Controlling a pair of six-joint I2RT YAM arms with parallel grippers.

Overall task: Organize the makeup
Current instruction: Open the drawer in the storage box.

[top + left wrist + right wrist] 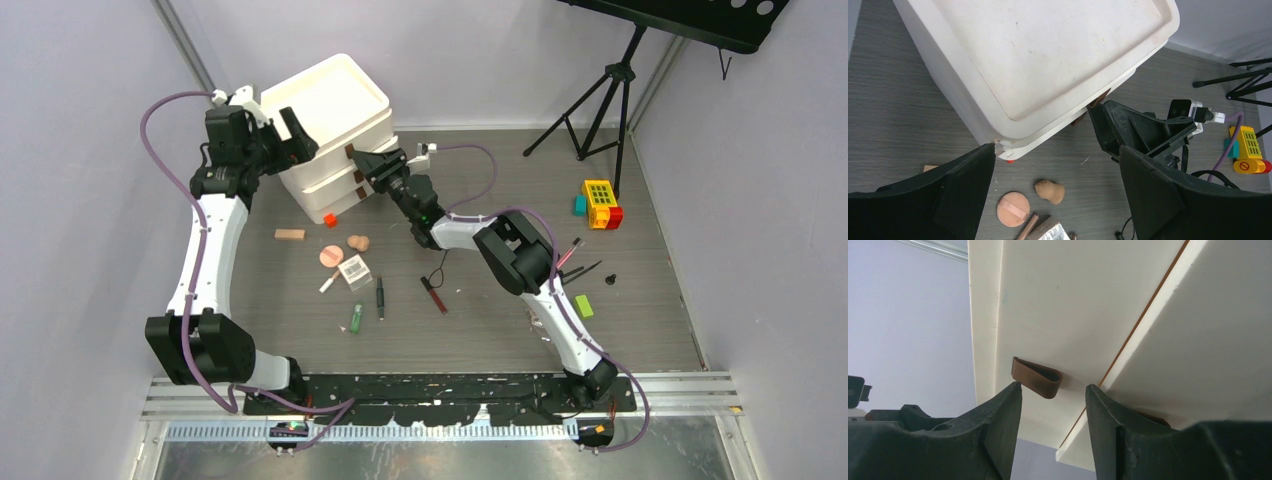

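Right gripper (pixel 1053 390) stands with its jaws apart, a brown loop handle (pixel 1038 377) just beyond its tips on the white plastic drawer unit (pixel 335 100) in the upper left of the top view; it is not clamped on it. Left gripper (pixel 1055 150) hangs with jaws spread above the unit's lid, holding nothing. Nothing looks sorted: the pink round puff (pixel 331 256), peach sponge (pixel 358 242), clear barcoded box (pixel 355 271), green tube (pixel 356 319), black pencil (pixel 380 298) and red pencil (pixel 435 296) all lie loose on the grey table (pixel 480 330) near frame centre. The drawers appear shut, so opening one and every placement are left to do.
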